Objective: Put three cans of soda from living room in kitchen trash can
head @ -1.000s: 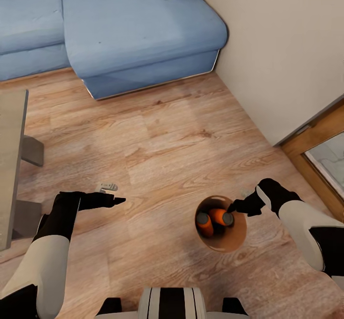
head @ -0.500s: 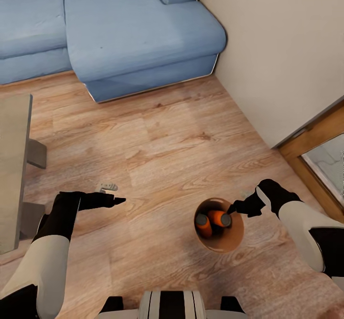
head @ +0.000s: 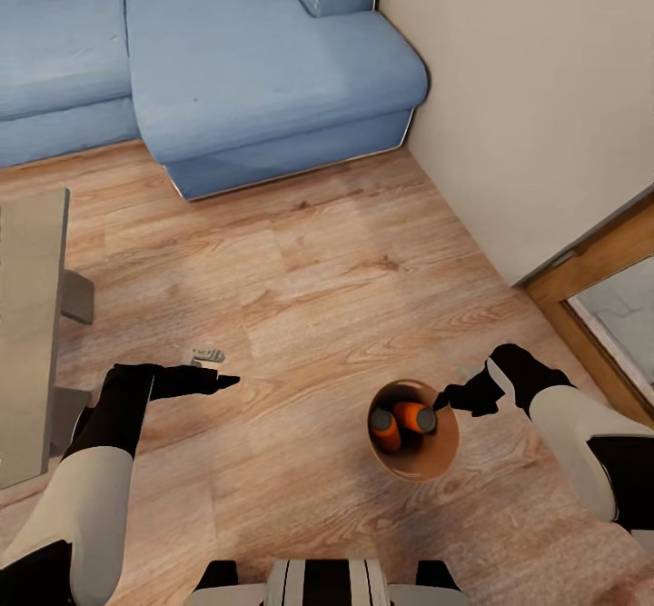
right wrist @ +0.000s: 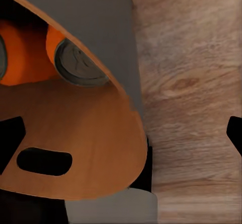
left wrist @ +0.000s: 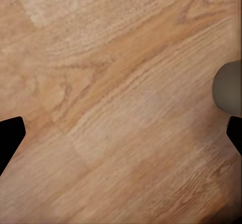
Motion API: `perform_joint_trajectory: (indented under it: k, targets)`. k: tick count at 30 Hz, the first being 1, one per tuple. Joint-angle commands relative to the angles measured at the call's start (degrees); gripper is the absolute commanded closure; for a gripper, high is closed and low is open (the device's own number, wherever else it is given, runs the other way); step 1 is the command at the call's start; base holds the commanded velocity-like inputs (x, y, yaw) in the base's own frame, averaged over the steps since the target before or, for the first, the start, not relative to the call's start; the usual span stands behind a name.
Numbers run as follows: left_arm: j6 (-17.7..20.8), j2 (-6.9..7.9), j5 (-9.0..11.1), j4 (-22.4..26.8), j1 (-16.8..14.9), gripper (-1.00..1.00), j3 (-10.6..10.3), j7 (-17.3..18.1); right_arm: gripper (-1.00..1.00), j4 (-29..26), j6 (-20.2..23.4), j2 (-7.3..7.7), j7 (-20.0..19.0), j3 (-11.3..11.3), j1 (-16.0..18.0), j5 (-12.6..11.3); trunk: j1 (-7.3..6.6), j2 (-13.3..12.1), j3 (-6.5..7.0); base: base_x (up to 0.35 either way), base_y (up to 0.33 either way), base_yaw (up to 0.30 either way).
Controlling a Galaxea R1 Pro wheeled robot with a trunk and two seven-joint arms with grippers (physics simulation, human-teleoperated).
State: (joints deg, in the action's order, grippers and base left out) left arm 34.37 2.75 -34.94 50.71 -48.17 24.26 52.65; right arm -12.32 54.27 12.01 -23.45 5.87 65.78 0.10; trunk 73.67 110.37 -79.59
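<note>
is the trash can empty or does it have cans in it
Not empty. In the head view the trash can holds two orange soda cans lying tilted inside it, grey tops showing. Whether a third, blue can lies beneath them cannot be told.

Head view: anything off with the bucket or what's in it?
The round grey bucket with the wood-coloured inside stands on the floor, with the right end effector open at its rim. Two orange soda cans lie askew inside; no blue can visible.

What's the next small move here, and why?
Probably keep the base where it is, holding the right gripper steady at the trash can rim. Two orange cans already lie inside, the sofa is straight ahead, and the left gripper hangs open over bare floor.
</note>
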Motion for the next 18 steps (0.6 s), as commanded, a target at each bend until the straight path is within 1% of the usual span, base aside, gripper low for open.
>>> perform_joint_trajectory:
  k: [1, 3, 10, 14, 18]
  targets:
    - [0.00, -0.12, -0.02, 0.00, 0.00, -1.00, 0.00, -0.03, -1.00, -0.34, -0.02, 0.01, -0.02, -0.03, -0.67, -0.01, -0.22, -0.42, 0.19, 0.000, 0.000, 0.000]
    - [0.00, -0.21, -0.03, 0.00, 0.00, -1.00, 0.00, -0.05, -1.00, -1.37, 0.01, 0.02, -0.05, -0.03, -1.25, -0.01, -0.66, -1.22, 0.54, 0.000, 0.000, 0.000]
    - [-0.03, -0.36, -0.04, 0.00, 0.00, -1.00, 0.00, -0.08, -1.00, -9.94, 0.85, -0.04, -0.08, -0.05, -6.59, -0.01, -2.20, -4.03, 1.80, 0.000, 0.000, 0.000]
    - [-0.01, -0.50, -0.04, 0.00, 0.00, -1.00, 0.00, -0.09, -1.00, -12.19, 1.10, -0.06, -0.07, 0.00, -8.04, -0.01, -3.08, -5.63, 2.52, 0.000, 0.000, 0.000]
    - [-0.02, -0.74, -0.04, 0.00, 0.00, -1.00, 0.00, -0.14, -1.00, -12.74, 1.16, -0.05, -0.04, 0.01, -8.70, -0.01, -3.96, -7.23, 3.24, 0.000, 0.000, 0.000]
